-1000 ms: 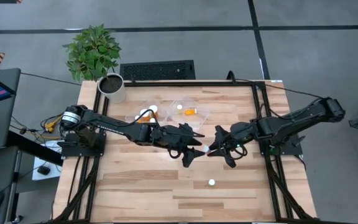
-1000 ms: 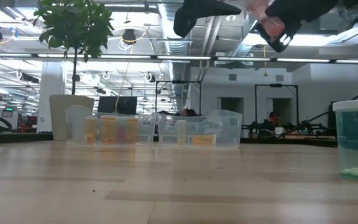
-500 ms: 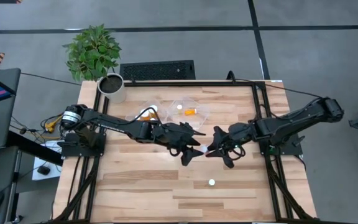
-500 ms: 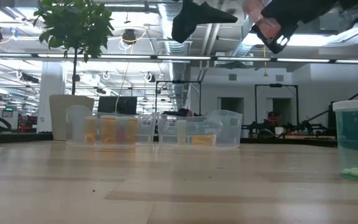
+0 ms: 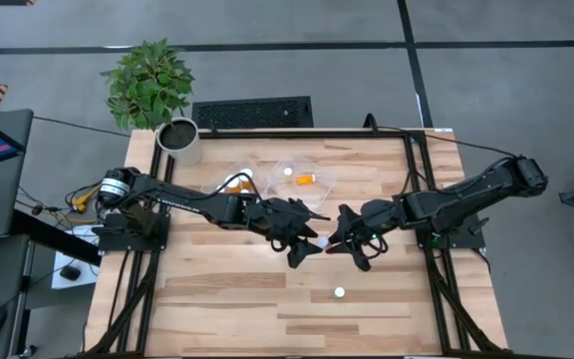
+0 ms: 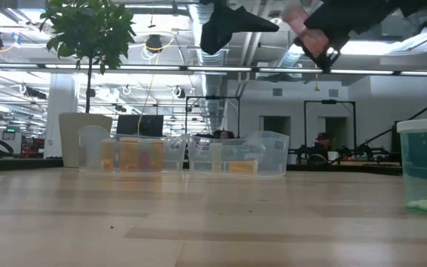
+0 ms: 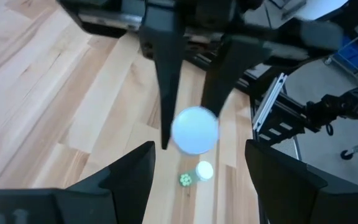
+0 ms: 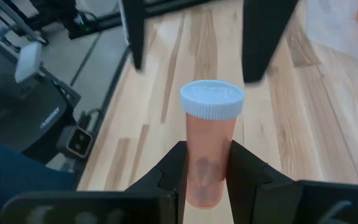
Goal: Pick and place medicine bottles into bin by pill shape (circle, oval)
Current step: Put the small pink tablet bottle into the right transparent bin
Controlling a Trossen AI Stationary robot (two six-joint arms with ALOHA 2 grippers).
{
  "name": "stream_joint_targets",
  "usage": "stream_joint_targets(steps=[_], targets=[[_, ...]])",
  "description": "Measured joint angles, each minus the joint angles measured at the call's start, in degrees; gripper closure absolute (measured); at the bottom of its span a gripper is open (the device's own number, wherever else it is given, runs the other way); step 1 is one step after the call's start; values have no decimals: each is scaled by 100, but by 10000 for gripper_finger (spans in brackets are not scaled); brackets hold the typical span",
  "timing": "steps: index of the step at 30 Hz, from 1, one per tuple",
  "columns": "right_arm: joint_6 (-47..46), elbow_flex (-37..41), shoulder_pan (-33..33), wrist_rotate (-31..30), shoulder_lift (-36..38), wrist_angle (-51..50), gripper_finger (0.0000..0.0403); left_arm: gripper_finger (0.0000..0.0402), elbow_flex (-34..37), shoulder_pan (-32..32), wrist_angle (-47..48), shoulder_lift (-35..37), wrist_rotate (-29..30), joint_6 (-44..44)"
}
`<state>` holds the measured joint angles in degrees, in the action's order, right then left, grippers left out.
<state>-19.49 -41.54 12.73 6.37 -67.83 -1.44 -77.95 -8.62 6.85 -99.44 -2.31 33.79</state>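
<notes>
- Our right gripper clamps the small translucent orange medicine bottle with white cap above the table centre.
- Our left gripper, fingers wide, faces it from 9 o'clock.
- We should keep the bottle steady, cap toward the left fingers, before releasing.

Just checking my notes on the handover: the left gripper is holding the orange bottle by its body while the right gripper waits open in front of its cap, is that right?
Not quite: the sides are swapped. The right wrist view shows the right gripper shut on the orange bottle, holding its body. The left gripper is the open one, facing its white cap.
</notes>
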Motion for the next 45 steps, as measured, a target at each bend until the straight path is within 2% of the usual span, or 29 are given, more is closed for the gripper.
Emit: stream_joint_targets(steps=[10,33,45], targets=[[-13,0,0,2,0,193,310,159,0,0,23,0,-12,32],[-60,0,0,4,-192,340,310,159,-278,271,583,-118,-682,5],[-59,1,0,4,-192,346,310,159,-354,262,501,-288,-754,-9]])
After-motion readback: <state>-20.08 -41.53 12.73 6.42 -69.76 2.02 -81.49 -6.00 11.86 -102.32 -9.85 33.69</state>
